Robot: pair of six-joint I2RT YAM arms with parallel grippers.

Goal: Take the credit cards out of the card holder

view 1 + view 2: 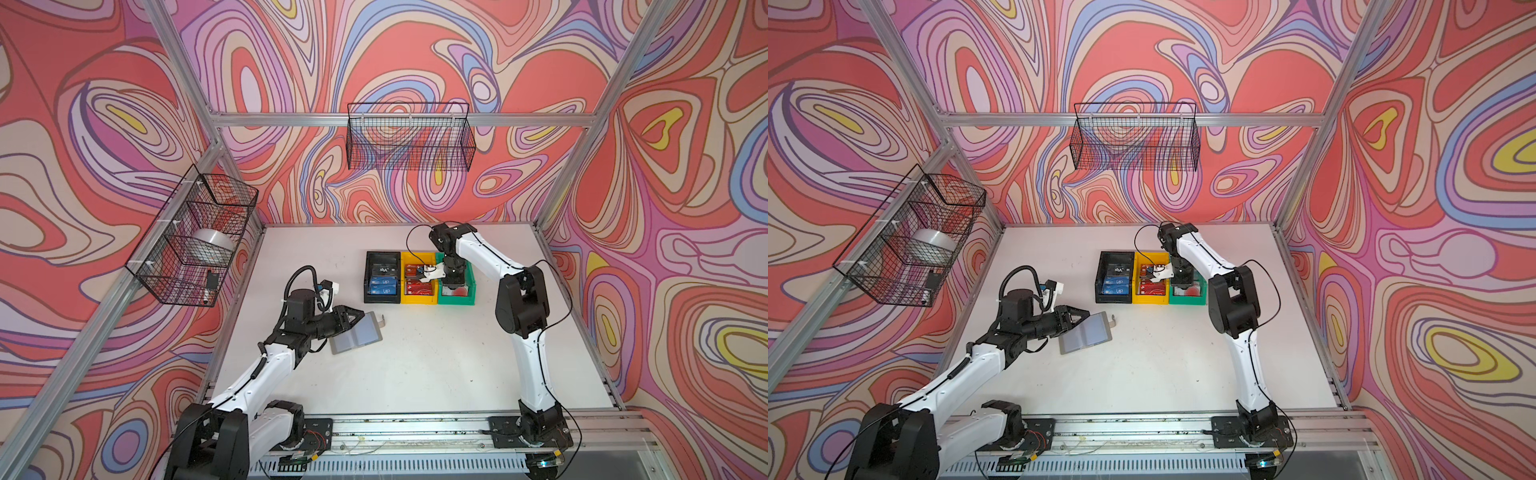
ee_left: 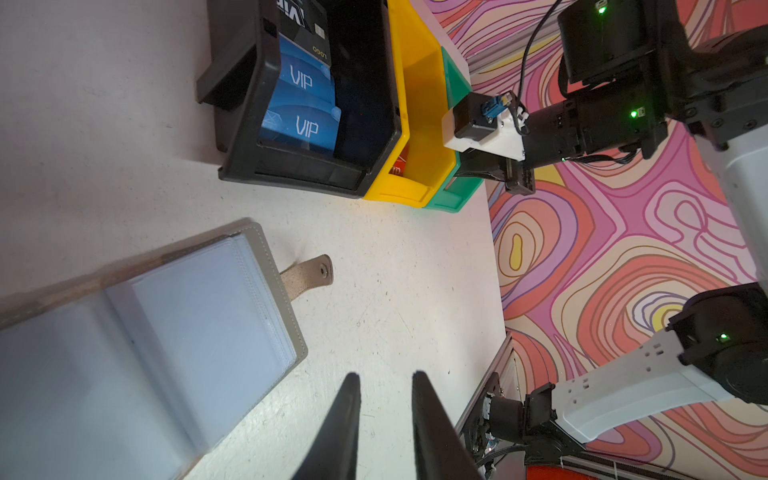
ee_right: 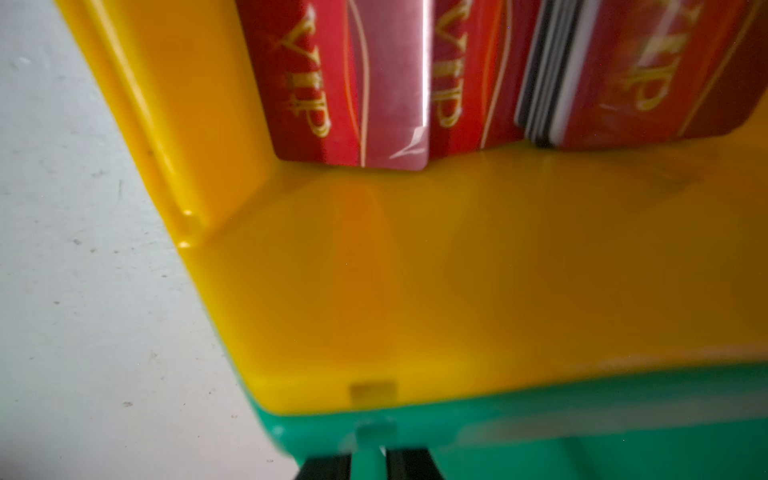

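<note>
Card holder [image 1: 356, 333]: open on table [image 1: 436, 365], before and left of bins
Bins: left bin [image 1: 367, 276], middle bin [image 1: 417, 301], right bin [image 1: 455, 301], touching in a row
Cards [image 1: 381, 286]: lying in left and middle bins

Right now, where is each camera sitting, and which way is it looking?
Both top views: high behind the arms' bases, looking down over the table; both arms show, left gripper beside the card holder, right gripper over the green bin.
Left wrist: on the left arm, looking past its fingers at the card holder, black bin and right arm.
Right wrist: on the right arm, close above the yellow bin and red cards; only fingertips show.
Shared: left wrist and top views both show the card holder.
</note>
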